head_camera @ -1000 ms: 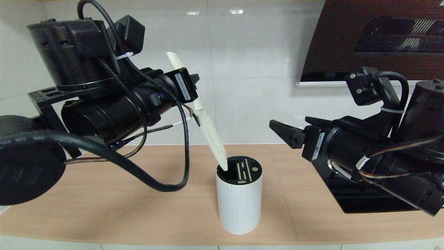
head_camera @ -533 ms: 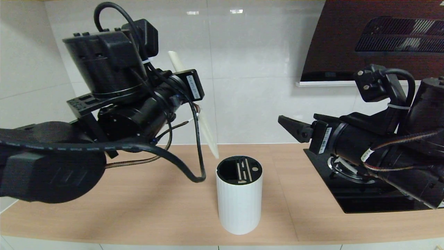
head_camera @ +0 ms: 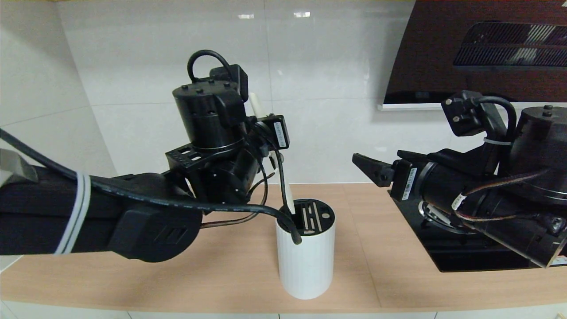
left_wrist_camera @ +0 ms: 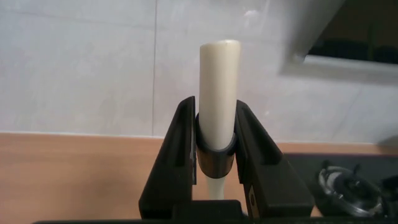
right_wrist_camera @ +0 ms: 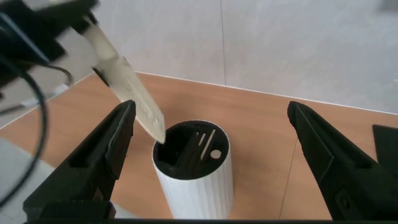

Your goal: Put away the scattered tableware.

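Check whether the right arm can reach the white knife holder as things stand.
Probably yes. The right pincer hangs open to the right of the knife holder, with nothing between them. The cream knife tips into the holder's left opening, away from that approach.

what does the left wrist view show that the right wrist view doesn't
Left wrist, not right wrist: the round end of the cream knife's handle, and a black stove burner. Right wrist, not left wrist: the white ribbed cylindrical holder with its slotted black top, the knife tip at its opening, and the open right gripper. Both: the left gripper holding the knife, the light wooden counter and the white tiled wall.
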